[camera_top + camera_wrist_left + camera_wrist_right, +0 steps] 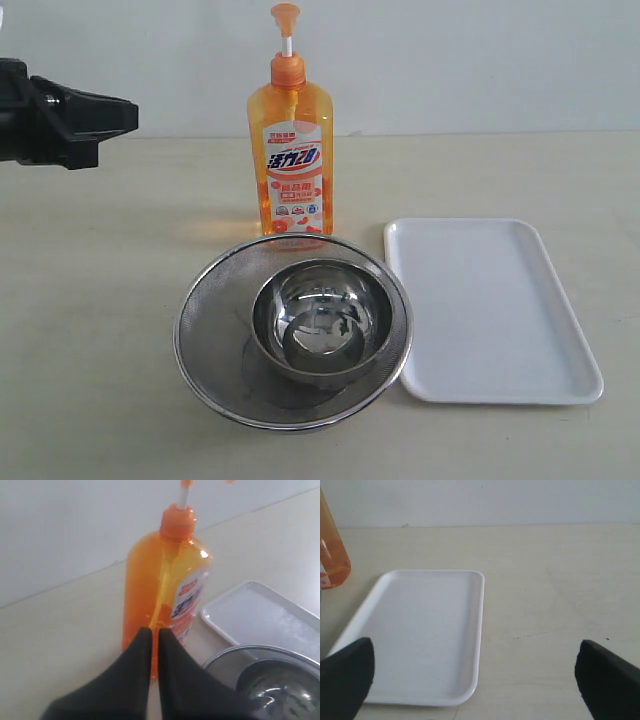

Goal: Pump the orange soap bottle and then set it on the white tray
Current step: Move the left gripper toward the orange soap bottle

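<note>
The orange soap bottle (290, 165) stands upright at the back of the table, its pump head raised on a white stem; it also shows in the left wrist view (165, 590) and at one edge of the right wrist view (332, 555). The white tray (490, 310) lies flat and bare to the bottle's right, also seen as the white tray (420, 635) from the right wrist. My left gripper (125, 115) hangs shut and holds nothing, well left of the bottle; in its wrist view the left gripper (154, 632) points at the bottle. My right gripper (475, 652) stands wide open beside the tray, holding nothing.
A round steel mesh strainer (205, 330) with a steel bowl (320, 320) inside sits in front of the bottle, touching the tray's left rim. A pale wall runs along the table's back edge.
</note>
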Robot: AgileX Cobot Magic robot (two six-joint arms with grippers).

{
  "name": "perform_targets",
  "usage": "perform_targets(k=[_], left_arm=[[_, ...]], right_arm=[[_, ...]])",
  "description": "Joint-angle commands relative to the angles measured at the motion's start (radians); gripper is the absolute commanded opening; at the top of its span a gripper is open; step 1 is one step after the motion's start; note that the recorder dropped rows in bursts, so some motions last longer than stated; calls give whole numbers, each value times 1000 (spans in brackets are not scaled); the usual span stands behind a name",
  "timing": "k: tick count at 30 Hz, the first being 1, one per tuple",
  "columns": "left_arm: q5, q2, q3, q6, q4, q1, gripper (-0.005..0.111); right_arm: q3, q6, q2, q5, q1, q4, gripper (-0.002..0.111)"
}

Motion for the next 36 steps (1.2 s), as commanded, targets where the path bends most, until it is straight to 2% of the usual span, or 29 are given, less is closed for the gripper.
perform_targets(k=[1,3,5,8,16,19,22,24,27,31,36], left_arm=[[104,-9,3,-22,19,-56,5],[39,-22,3,-78,109,-69,5],[-20,-29,-3,-233,258,-80,5],[-80,-34,-25,-622,546,-91,5],[-440,-103,-23,-1542,1422,-234,5],[-672,-114,56,-1658,1614,-299,5],[-995,-107,176,-1664,1651,-313,5],[-1260,-97,270,-1778,1665,-309,5],[-1542,-69,357,-1968,1863,-249,5],[-1674,-2,353,-2244,2214,-106,5],[-1743,105,288,-2352,2450,-9,5]], right_arm=[[0,-2,-5,-11,-3,1,105],[0,-2,-5,-11,-3,1,105],[0,-2,-5,-11,-3,1,105],[0,-2,-5,-11,-3,1,105],[0,-2,-5,-11,-3,1,105],[0,-2,-5,-11,-3,1,105],[0,-2,-5,-11,-3,1,105],[0,-2,-5,-11,-3,1,105],[0,-2,-5,-11,-3,1,105],[0,-2,-5,-11,-3,1,105],[0,-2,-5,-11,-3,1,105]])
